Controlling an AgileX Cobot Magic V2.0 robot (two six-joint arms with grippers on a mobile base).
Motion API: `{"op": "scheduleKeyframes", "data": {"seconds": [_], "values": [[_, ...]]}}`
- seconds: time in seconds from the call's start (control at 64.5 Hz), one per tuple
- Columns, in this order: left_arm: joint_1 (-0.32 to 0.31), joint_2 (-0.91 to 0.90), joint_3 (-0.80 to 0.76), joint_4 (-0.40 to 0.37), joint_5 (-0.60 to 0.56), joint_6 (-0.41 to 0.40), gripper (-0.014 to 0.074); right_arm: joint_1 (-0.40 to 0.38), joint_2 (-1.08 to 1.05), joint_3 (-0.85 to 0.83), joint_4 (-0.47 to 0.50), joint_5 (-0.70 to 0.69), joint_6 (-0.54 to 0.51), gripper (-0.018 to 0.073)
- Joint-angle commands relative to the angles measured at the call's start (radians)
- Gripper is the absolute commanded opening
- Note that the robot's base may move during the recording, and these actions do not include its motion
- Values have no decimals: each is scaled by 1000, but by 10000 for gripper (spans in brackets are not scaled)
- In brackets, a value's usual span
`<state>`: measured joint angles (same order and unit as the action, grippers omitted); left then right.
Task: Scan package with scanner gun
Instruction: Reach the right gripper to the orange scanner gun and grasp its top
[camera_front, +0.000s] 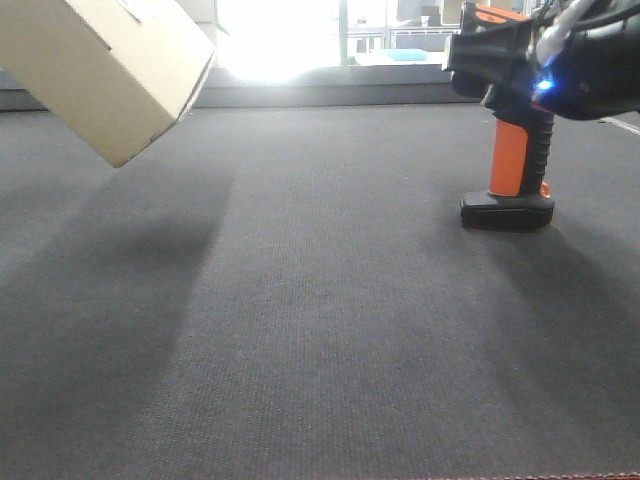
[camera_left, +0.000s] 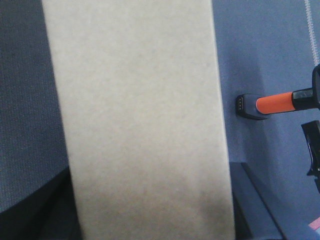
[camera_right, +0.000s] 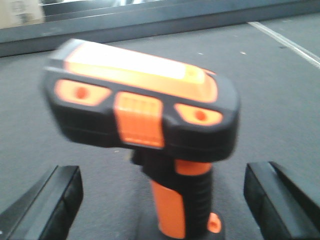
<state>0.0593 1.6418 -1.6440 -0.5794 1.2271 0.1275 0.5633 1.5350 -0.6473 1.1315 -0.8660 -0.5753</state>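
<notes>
Over on the right side of the dark grey mat (camera_front: 320, 330) the scanner gun (camera_front: 510, 160) stands upright on its flat black foot, its orange handle rising to the black head. The right gripper (camera_right: 162, 175) hangs around that head with its two black fingers (camera_right: 50, 200) spread wide, one on each side and neither touching the scanner. A small blue light (camera_front: 545, 87) glows on the arm just above it. Well apart, up at the left, the package (camera_front: 100, 60) is off the mat and tilted, one corner pointing down (its shadow falls across the mat below). From the left wrist camera a plain tan face of the box fills the view, and the left gripper (camera_left: 145, 205) pinches it between dark fingers (camera_left: 255, 200) at either side.
</notes>
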Motion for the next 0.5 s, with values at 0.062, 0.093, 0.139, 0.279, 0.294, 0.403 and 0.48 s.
{"op": "scheduleKeyframes", "data": {"seconds": [0.062, 0.093, 0.139, 0.279, 0.294, 0.403, 0.48], "values": [[-2, -13, -6, -16, -6, 3, -111, 4, 29, -8, 2, -44, 10, 559], [-2, -13, -6, -16, -6, 3, -111, 4, 33, -9, -2, -40, 9, 559], [-2, -13, -6, -16, -6, 3, -111, 4, 40, -14, -2, -40, 15, 559], [-2, -13, -6, -14, -6, 3, -111, 4, 51, -23, -3, -60, 65, 559], [-2, -13, -6, -12, -6, 3, -111, 4, 51, -22, -3, -64, 72, 559], [-2, -13, -6, -12, -6, 3, -111, 2, 63, -31, -3, -81, 87, 559], [-2, -13, -6, -12, -6, 3, -111, 2, 79, -36, -3, -85, 87, 559]]}}
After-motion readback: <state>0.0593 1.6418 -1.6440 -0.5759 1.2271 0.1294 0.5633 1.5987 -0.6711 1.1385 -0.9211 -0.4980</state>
